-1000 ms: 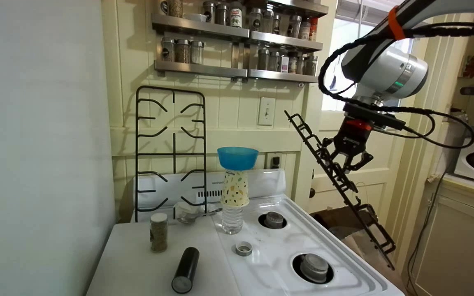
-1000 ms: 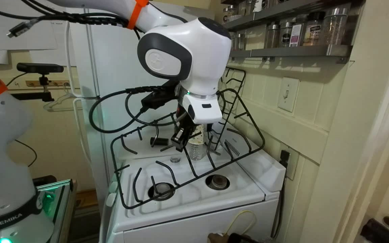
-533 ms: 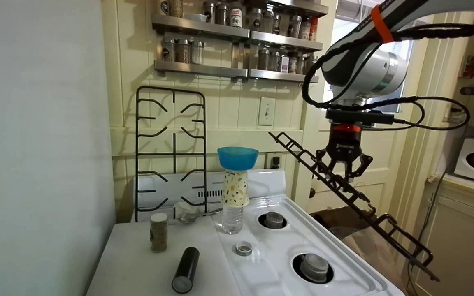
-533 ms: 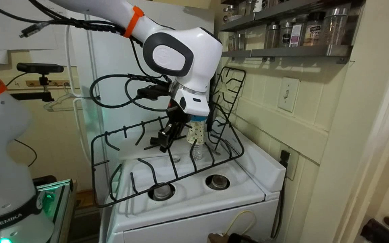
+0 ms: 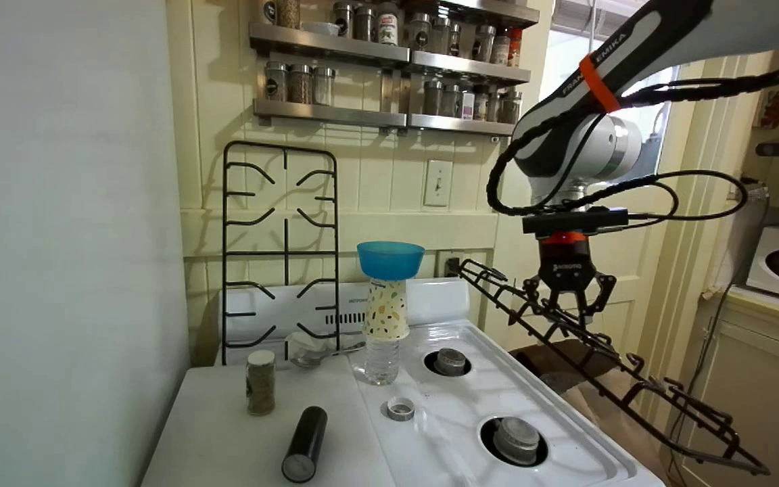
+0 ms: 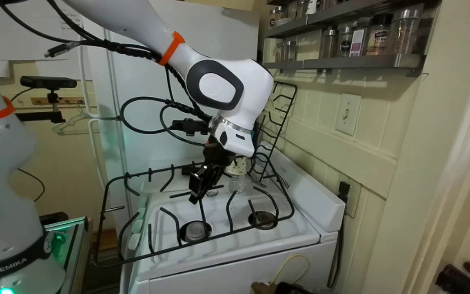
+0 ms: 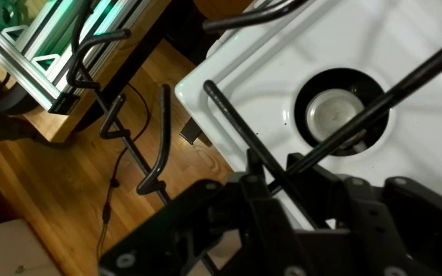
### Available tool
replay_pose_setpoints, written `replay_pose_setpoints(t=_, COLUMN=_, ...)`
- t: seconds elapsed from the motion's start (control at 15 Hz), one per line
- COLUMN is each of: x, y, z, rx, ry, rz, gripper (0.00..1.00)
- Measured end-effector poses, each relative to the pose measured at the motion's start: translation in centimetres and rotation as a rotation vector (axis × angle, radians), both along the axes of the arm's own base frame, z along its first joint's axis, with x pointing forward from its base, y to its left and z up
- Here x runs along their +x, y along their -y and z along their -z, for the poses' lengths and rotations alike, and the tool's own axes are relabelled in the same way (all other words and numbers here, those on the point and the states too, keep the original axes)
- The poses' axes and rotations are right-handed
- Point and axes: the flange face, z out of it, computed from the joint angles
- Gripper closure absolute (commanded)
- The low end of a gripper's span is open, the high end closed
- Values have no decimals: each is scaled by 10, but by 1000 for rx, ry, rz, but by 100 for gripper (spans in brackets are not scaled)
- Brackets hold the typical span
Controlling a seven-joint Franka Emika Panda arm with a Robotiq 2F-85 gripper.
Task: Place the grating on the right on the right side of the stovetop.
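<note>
Wrist and exterior views: black two-fingered gripper point(image 7: 275, 165) clamps the large black rectangular metal grate point(image 7: 251, 138), now lower and flatter above the white enamel stovetop point(image 5: 450, 412), overhanging its right and front edges; placement likely nears, pending inward shift.

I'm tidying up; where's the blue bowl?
In an exterior view, near the centre, the blue bowl sits on a patterned cup, right of the leaning stove grate.

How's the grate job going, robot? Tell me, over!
Pincer gripping grate. Held tilted in the air, not on the stove yet. Clear bottle near the burners, maybe in the way.
</note>
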Motion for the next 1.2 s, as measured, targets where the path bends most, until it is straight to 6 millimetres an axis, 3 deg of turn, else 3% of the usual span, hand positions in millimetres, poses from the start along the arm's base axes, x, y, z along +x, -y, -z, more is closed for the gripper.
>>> replay_pose_setpoints(t=0.13, x=11, y=-5, z=6, rx=-34, ry=21, rz=3, gripper=76)
replay_pose_setpoints(t=0.2, x=15, y=-8, z=7, rx=-40, ry=27, rz=3, gripper=94)
replay_pose_setpoints(t=0.8, x=17, y=-20, z=33, rx=-91, ry=-42, rz=-45, gripper=94)
replay_pose_setpoints(t=1.2, x=28, y=-15, z=28, rx=-125, ry=-70, rz=-29, gripper=94)
